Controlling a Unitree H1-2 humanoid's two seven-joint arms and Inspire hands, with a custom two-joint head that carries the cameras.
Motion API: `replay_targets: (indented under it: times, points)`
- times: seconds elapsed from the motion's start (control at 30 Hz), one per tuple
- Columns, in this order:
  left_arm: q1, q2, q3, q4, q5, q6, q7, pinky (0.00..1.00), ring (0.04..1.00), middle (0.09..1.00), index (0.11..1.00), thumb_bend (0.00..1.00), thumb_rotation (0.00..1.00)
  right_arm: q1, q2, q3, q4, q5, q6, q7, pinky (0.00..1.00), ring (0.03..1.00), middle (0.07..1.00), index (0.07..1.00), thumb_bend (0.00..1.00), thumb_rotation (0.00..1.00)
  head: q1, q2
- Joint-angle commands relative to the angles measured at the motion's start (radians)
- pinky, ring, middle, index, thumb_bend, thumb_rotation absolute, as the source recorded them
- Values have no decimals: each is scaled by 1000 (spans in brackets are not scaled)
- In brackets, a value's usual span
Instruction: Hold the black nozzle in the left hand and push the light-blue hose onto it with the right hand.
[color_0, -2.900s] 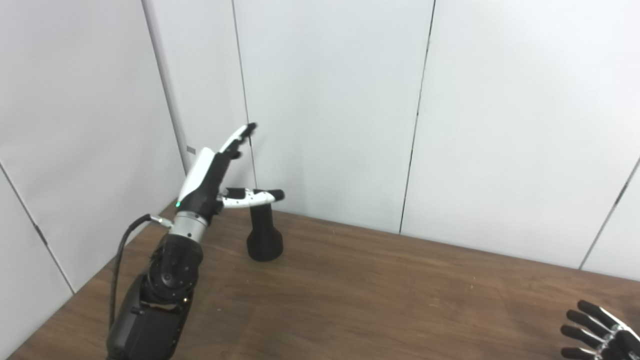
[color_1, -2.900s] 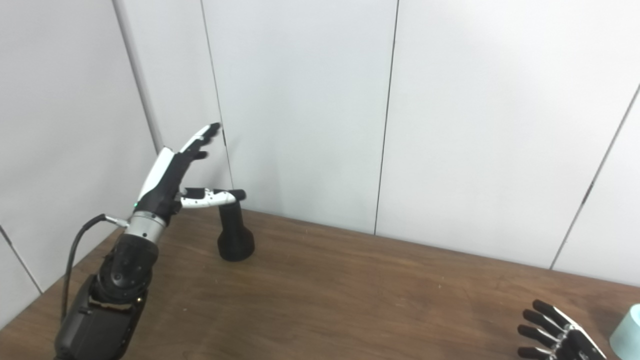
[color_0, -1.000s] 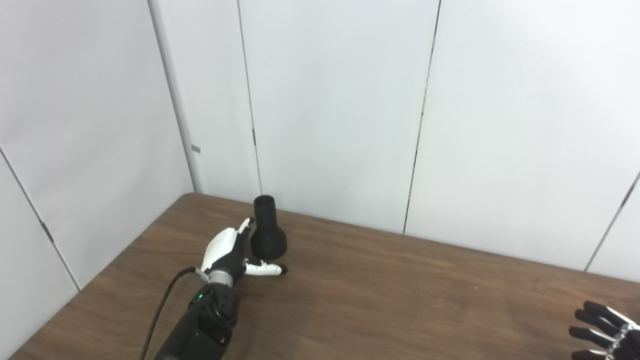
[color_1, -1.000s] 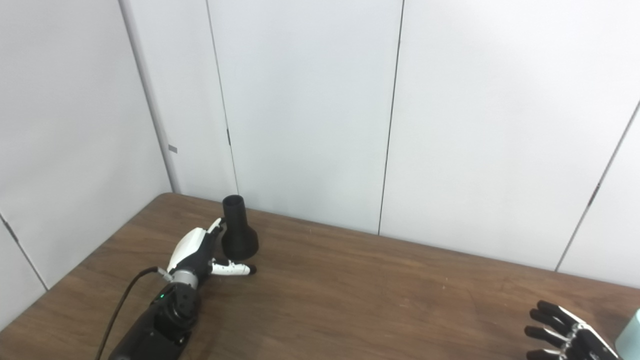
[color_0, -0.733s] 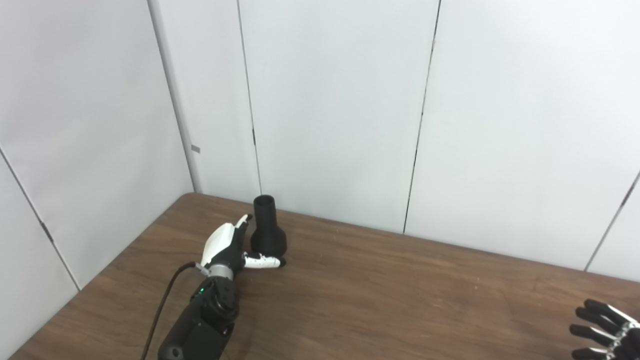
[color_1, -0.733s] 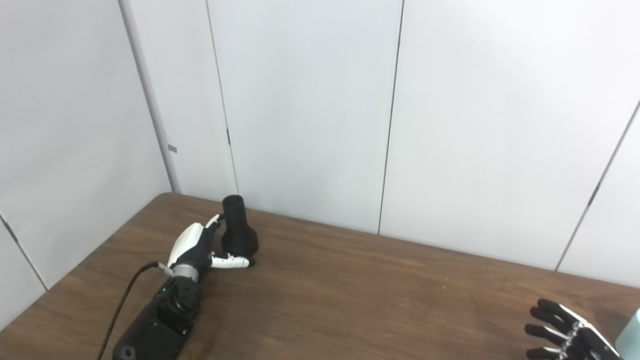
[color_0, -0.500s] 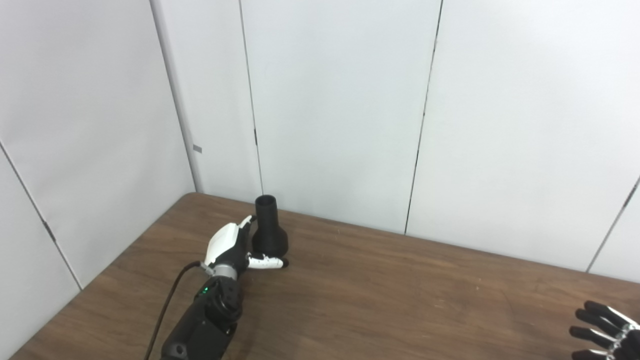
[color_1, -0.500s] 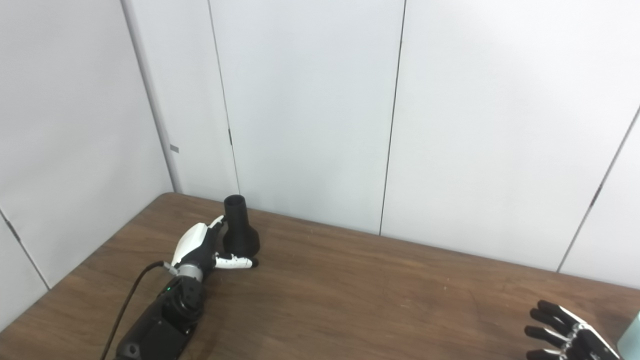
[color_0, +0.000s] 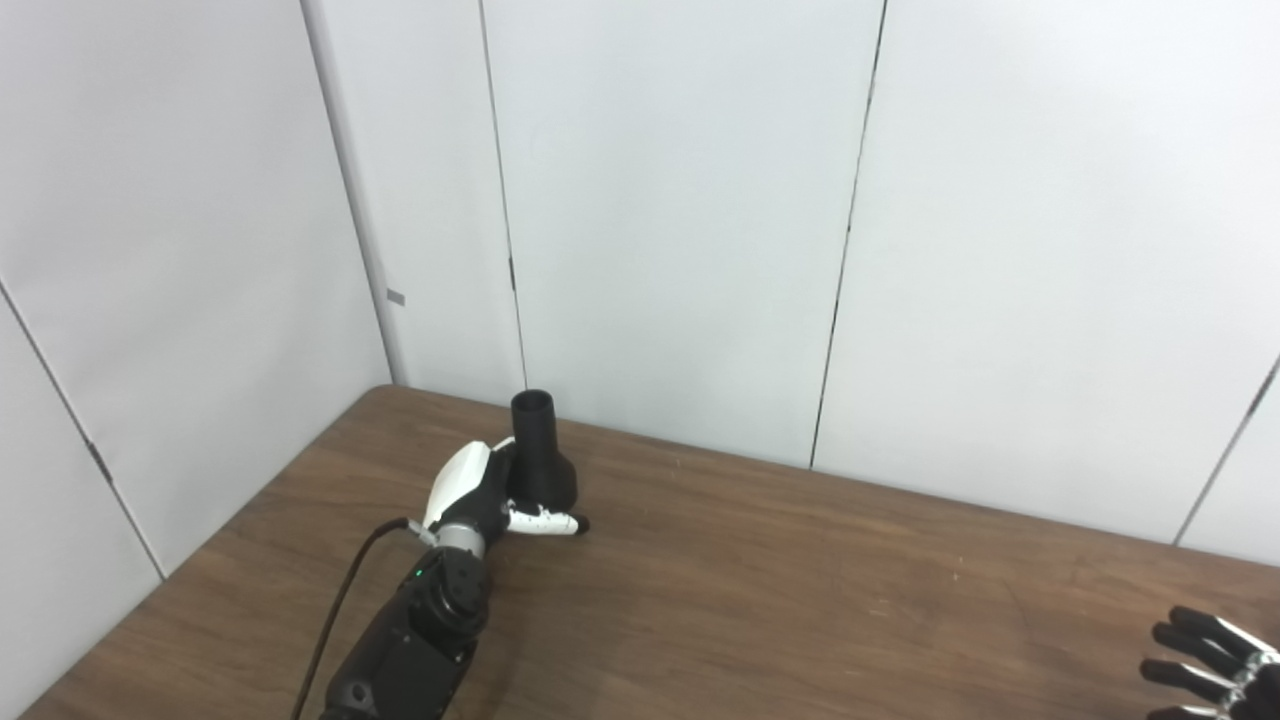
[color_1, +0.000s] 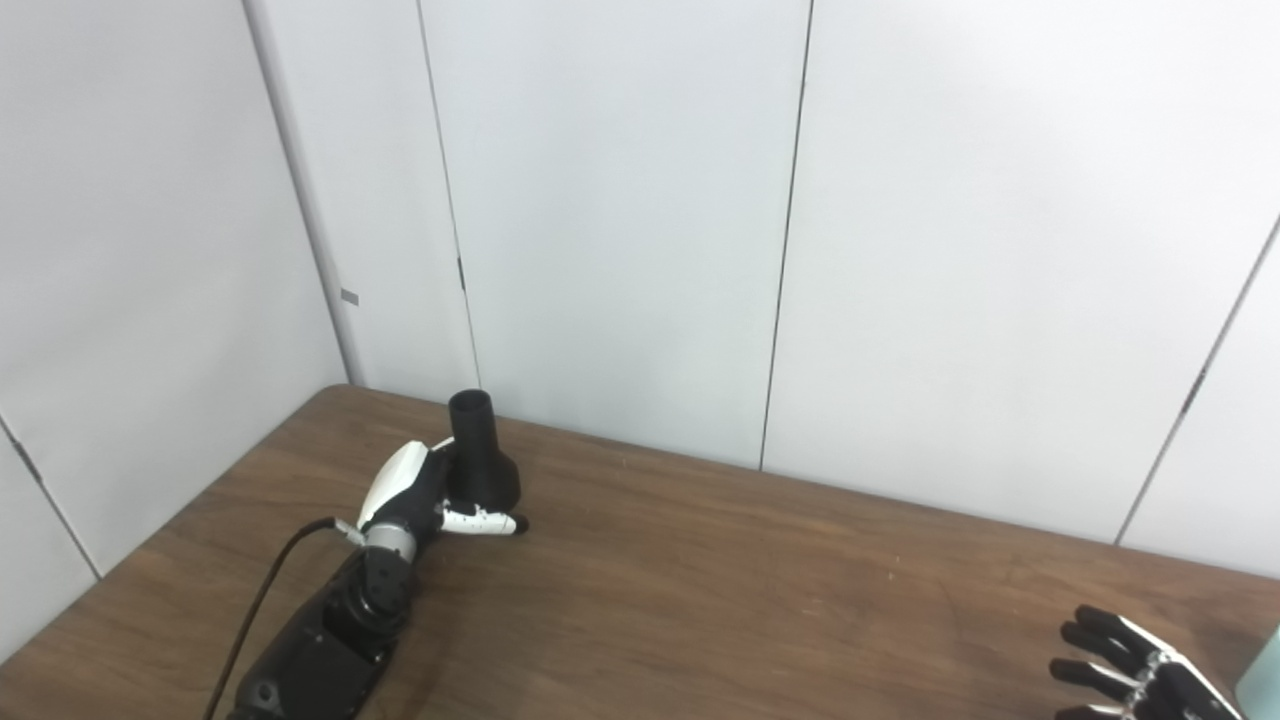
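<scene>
Reaching in from the near left, the left hand sits tight against the black nozzle, which stands upright on its wide base towards the far left corner of the table, narrow mouth up. The white-backed palm lies on the nozzle's left flank and the thumb crosses low in front of its base; the fingers on the far side are hidden, so I would call it cupped around the nozzle, not yet clamped, with the nozzle not lifted. To do this step well, I would close the fingers around the flared lower body rather than the slim neck, leaving the neck and mouth bare for the hose, and squeeze evenly so the nozzle does not tip or skid towards the wall just behind it. A black cable trails along the arm, nearer me than the nozzle.

Far to the nozzle's right, at the near edge, the right hand hovers above the table with dark fingers spread and nothing in them. Just right of that hand, a sliver of the light-blue hose shows at the frame edge in the right eye view only.

The table is dark brown wood grain, and pale grey panels with thin vertical seams close it in behind and to the nozzle's left.
</scene>
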Motion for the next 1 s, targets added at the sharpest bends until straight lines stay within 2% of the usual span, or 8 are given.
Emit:
replay_targets:
  times: [0.0,0.13,0.23,0.3,0.37,0.7,0.87,0.97]
  points:
    - [-33,-11,-16,28,-6,-35,-1,826,838,725,739,851,154,-15,-8,-7,-40,-4,-16,-8,532,695,770,763,650,63,0,3]
    - [-35,-16,-29,55,5,-60,30,772,775,649,699,848,132,-14,-9,-8,-44,-9,-12,-9,532,690,769,762,651,61,1,7]
    - [-41,-22,-33,84,10,-87,64,708,688,572,611,830,95,-13,-8,-9,-49,-10,-5,-9,537,690,771,763,650,63,-1,10]
    - [-44,-29,-31,103,9,-108,86,609,595,512,515,606,24,-12,-8,-10,-53,-9,-1,-10,541,692,772,765,646,63,-2,10]
    - [-42,-35,-35,115,15,-133,110,557,552,489,491,543,5,-13,-8,-11,-54,-8,0,-10,542,691,771,765,642,66,-4,11]
    - [-32,-31,-71,157,43,-181,147,447,521,471,492,527,0,-18,-3,-13,-57,-5,2,-12,545,683,765,758,633,88,-11,13]
    - [-22,-36,-98,131,46,-191,118,485,529,471,491,527,0,-23,3,-9,-53,-10,0,-16,540,678,761,753,642,108,-37,16]
    - [-6,-46,-121,96,43,-189,90,440,510,452,497,526,0,-27,11,-1,-54,-19,1,-21,541,678,761,751,646,121,-67,24]
